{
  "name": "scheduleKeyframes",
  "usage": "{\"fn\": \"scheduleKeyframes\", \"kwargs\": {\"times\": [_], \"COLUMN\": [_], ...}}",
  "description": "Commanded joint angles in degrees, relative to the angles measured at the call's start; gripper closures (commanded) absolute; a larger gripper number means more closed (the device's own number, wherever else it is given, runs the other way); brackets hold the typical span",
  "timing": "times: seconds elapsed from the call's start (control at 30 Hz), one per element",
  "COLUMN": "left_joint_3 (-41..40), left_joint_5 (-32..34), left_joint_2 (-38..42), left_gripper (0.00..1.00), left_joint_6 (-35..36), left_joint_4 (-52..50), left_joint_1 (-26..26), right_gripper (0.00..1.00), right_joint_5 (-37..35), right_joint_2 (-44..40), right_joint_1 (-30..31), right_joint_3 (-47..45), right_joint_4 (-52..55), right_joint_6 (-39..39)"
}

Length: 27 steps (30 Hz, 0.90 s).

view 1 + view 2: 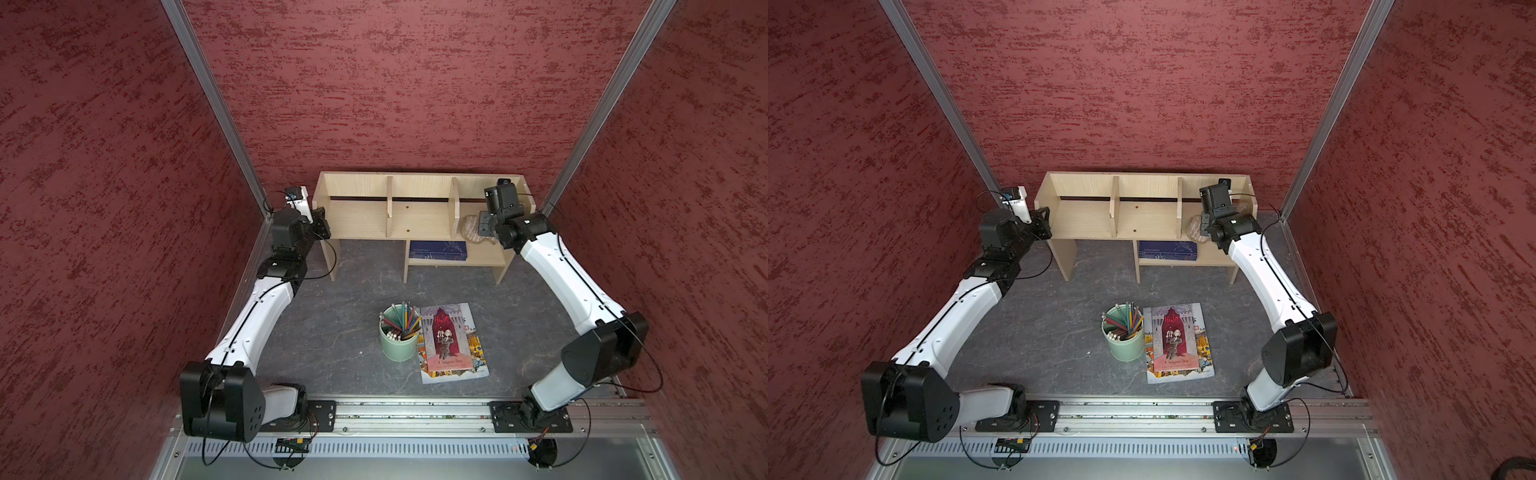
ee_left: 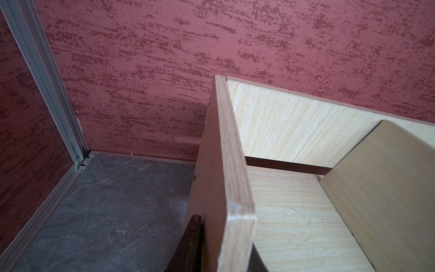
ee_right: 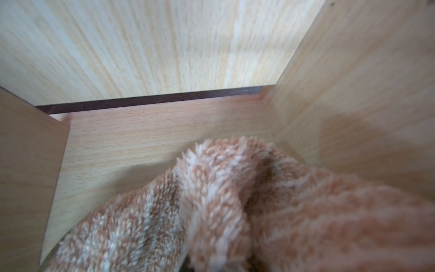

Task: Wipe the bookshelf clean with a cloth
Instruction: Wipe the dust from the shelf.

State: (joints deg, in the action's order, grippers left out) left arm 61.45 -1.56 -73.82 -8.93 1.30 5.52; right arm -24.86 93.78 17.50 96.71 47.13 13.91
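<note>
A: Starting at the right fingers point(image 1: 483, 221)?
B: Pinching a fold of the cloth point(image 1: 471, 229) point(image 3: 211, 200), closed on it. Hiding almost wholly behind the fluffy beige pile in the wrist view.

A: Lying where, that cloth?
B: Bunching directly under and ahead of those fingers. Resting on the upper board of the bookshelf point(image 1: 361, 218) point(image 2: 223, 164), in the end compartment, between the nearest divider point(image 1: 456, 208) and the side wall. Hanging slightly past the front edge in both top views.

A: And the left fingers point(image 1: 322, 222) point(image 2: 191, 242)?
B: Straddling the front edge of the opposite end panel, one on each face. Clamping the wood between them.

A: Moving further out?
B: Seeing a dark blue book point(image 1: 437, 250) lying flat on the small lower shelf, just below the right fingers. Finding, well away from both pairs and back toward the arm bases, a green cup point(image 1: 399, 345) bristling with pencils, standing upright on the grey bench point(image 1: 332, 332). Noticing an illustrated book point(image 1: 453, 343) lying flat just beside that cup. Not managing to tell whether touching.
</note>
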Motion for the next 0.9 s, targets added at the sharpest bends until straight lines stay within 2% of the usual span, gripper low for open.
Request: {"fn": "scheduleKeyframes", "kwargs": {"times": [0.0,0.1,0.17,0.23,0.37,0.43,0.53,0.6,0.7,0.87], "left_joint_3": [-0.4,-0.3,-0.3,-0.2,-0.2,-0.1,-0.1,-0.1,0.1,-0.1], "left_joint_5": [-8.0,-8.3,-8.6,-8.7,-8.3,-8.1,-7.9,-7.8,-7.8,-7.4], "left_joint_2": [1.2,0.9,0.8,0.8,0.9,0.9,1.0,1.1,1.1,1.5], "left_gripper": [1.0,1.0,1.0,1.0,1.0,1.0,1.0,1.0,1.0,1.0], "left_joint_6": [-5.0,-5.0,-5.1,-5.2,-4.9,-4.8,-4.6,-4.5,-4.4,-3.9], "left_joint_4": [-1.0,-1.1,-1.0,-1.2,-1.3,-1.3,-1.6,-1.5,-1.6,-1.7], "left_joint_1": [2.2,2.4,2.5,2.7,2.7,2.7,2.6,2.6,2.5,2.5], "right_gripper": [1.0,1.0,1.0,1.0,0.99,0.98,0.98,0.98,0.98,0.98], "right_joint_5": [-0.7,0.9,5.1,9.4,11.1,9.4,-0.7,-4.6,-6.7,-4.2], "right_joint_2": [3.6,7.3,8.7,8.9,7.8,7.1,7.4,7.7,6.3,0.7], "right_joint_1": [-0.4,-0.3,-0.3,0.1,0.7,0.7,0.6,0.0,-0.6,-0.6], "right_joint_3": [4.0,8.3,10.5,11.0,9.9,8.4,8.3,8.8,7.0,-0.4], "right_joint_4": [2.3,2.1,0.5,-1.8,-4.2,-4.9,-2.7,-1.1,0.0,0.0], "right_joint_6": [1.1,2.5,2.7,3.2,3.7,2.9,0.6,-0.1,-0.1,2.7]}}
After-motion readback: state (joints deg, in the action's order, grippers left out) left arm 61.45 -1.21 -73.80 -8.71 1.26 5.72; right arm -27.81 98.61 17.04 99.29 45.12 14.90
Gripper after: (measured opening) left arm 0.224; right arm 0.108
